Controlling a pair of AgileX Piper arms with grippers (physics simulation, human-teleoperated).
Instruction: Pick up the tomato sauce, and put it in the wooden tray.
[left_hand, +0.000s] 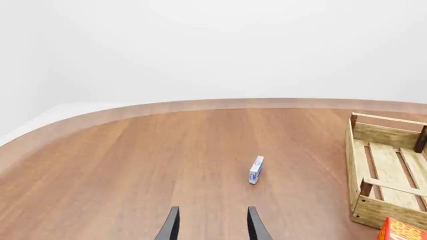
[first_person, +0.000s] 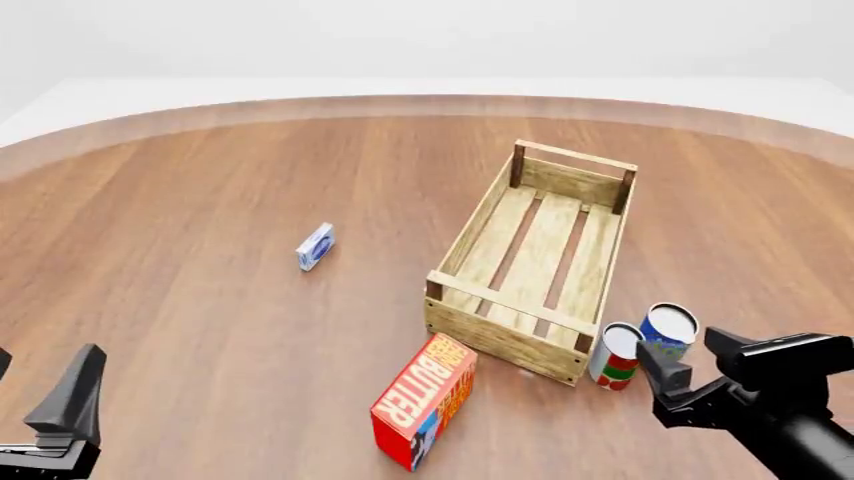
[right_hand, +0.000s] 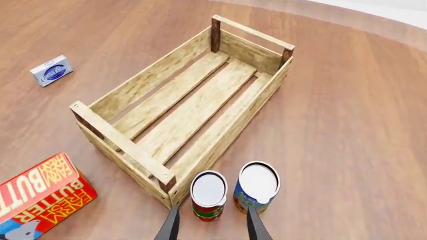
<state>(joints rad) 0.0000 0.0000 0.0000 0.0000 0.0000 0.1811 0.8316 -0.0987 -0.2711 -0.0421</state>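
tomato sauce can (right_hand: 209, 195) stands on the table against the wooden tray (right_hand: 180, 107) near corner, beside a blue can (right_hand: 257, 187). tray holds nothing. right claw (right_hand: 212, 226) open, empty, poised above the can. left claw (left_hand: 212, 225) open, idle. pickup and placement both outstanding.

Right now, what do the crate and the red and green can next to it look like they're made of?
The large slatted light-wood crate looks like unfinished wood: visible grain, darker corner posts. The small red-and-green-labelled can is probably metal under a printed label, judging by its pale silvery lid, though the render leaves that open.
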